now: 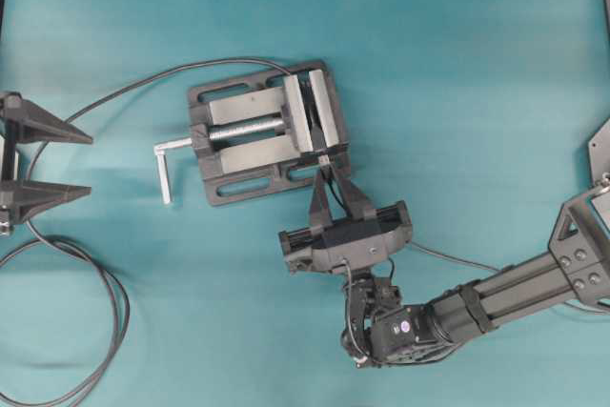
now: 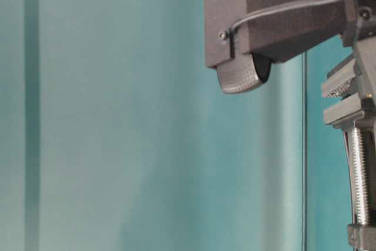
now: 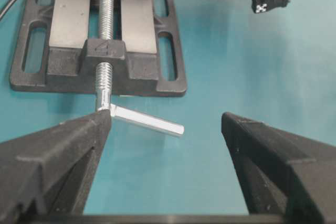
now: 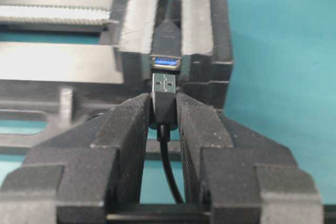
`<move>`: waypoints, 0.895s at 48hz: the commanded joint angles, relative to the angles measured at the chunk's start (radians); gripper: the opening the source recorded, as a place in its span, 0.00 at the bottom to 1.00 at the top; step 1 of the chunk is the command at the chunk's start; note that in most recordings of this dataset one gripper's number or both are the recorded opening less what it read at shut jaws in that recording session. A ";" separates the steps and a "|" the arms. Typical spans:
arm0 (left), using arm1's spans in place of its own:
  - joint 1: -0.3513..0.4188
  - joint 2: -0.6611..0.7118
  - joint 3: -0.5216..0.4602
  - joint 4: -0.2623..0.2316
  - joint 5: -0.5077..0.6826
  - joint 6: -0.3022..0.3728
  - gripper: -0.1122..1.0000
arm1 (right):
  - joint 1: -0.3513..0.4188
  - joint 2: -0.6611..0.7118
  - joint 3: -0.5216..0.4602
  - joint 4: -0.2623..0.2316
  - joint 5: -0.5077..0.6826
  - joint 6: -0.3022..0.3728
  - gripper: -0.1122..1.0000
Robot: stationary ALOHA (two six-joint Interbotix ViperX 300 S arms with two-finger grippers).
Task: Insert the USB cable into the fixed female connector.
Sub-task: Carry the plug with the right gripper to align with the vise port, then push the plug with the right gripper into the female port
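The right gripper (image 4: pixel 164 109) is closed on the USB cable (image 4: pixel 164 98). Its two fingers pinch the dark body of the plug, so the silvery tip sticks out free in front, and the thin cable runs back between the fingers. I think it is held this way so the metal part can enter without the fingers touching anything.

The tip stands just in front of the fixed female connector (image 4: pixel 167 62), which shows a blue inside. It is almost in line with the opening, but it is not yet inserted. The connector is clamped between the two blocks of the grey vise (image 1: pixel 267 131), probably so it cannot slide back when the plug pushes on it. The vise stands about in the middle of the desk (image 1: pixel 457 64), with its crank handle (image 1: pixel 164 171) pointing to the left edge.

The left gripper (image 1: pixel 43 164) waits at the left edge, wide open and holding nothing. A long dark cable (image 1: pixel 105 302) makes loops near the front left corner and goes on to the vise.

The desk is covered with a plain teal surface. Of the room almost nothing shows.
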State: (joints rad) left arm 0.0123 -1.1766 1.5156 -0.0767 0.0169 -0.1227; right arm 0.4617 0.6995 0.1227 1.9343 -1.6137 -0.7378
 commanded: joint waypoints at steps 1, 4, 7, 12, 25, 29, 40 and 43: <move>0.002 0.014 -0.011 0.002 -0.009 -0.011 1.00 | -0.005 -0.060 0.000 0.002 -0.012 -0.002 0.29; 0.002 0.014 -0.011 0.002 -0.009 -0.011 1.00 | -0.006 -0.064 0.005 0.002 -0.012 -0.002 0.29; 0.002 0.014 -0.011 0.002 -0.009 -0.011 1.00 | -0.009 -0.066 0.005 0.002 -0.012 -0.002 0.29; 0.002 0.014 -0.011 0.002 -0.009 -0.011 1.00 | -0.012 -0.067 0.002 0.000 -0.012 -0.002 0.29; 0.002 0.014 -0.011 0.002 -0.009 -0.011 1.00 | -0.018 -0.067 -0.002 -0.002 -0.012 0.003 0.29; 0.002 0.014 -0.011 0.002 -0.009 -0.011 1.00 | -0.021 -0.066 -0.003 -0.002 -0.009 0.003 0.29; 0.002 0.014 -0.011 0.002 -0.009 -0.011 1.00 | -0.023 -0.063 -0.014 -0.005 -0.005 0.005 0.29; 0.002 0.014 -0.011 0.002 -0.009 -0.011 1.00 | -0.023 -0.061 -0.015 -0.006 0.002 0.005 0.29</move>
State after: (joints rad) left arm 0.0138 -1.1766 1.5156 -0.0767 0.0169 -0.1227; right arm 0.4464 0.6872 0.1258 1.9343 -1.6137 -0.7348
